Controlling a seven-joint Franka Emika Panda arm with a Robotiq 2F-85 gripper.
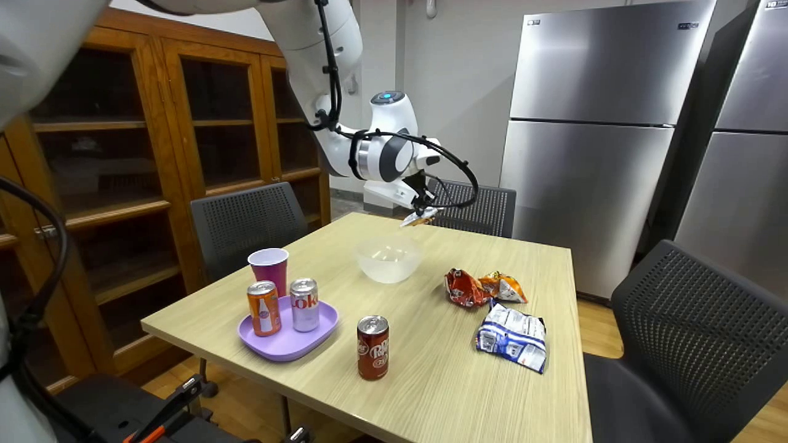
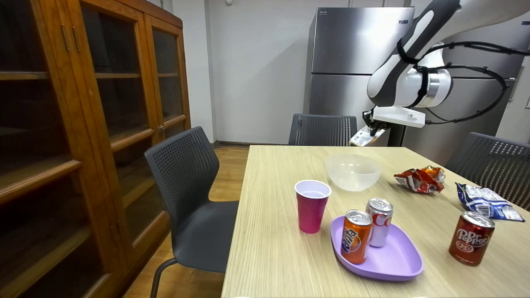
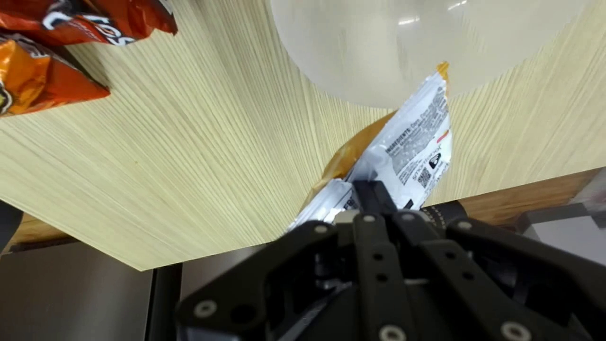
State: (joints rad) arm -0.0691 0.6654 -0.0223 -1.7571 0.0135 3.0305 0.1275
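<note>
My gripper (image 3: pixel 371 187) is shut on a small white and orange snack packet (image 3: pixel 412 156), its dark fingers pressed together with the foil pinched at the tips. In both exterior views the packet (image 1: pixel 420 217) (image 2: pixel 363 136) hangs tilted from the gripper (image 2: pixel 374 126), above table level at the far side. A frosted translucent bowl (image 1: pixel 388 264) stands on the table nearby, with nothing visible inside. In the wrist view one corner of the packet overlaps the edge of the bowl (image 3: pixel 378 61). Crumpled red (image 3: pixel 118 21) and orange (image 3: pixel 47 78) snack bags lie to the side.
A blue and white bag (image 1: pixel 514 338) lies near the red bag (image 1: pixel 466 289). On a purple tray (image 2: pixel 397 260) stand an orange can (image 2: pixel 356 238) and a silver can (image 2: pixel 379 221). Close by are a magenta cup (image 2: pixel 311 207) and a Dr Pepper can (image 1: pixel 373 347). Chairs surround the table.
</note>
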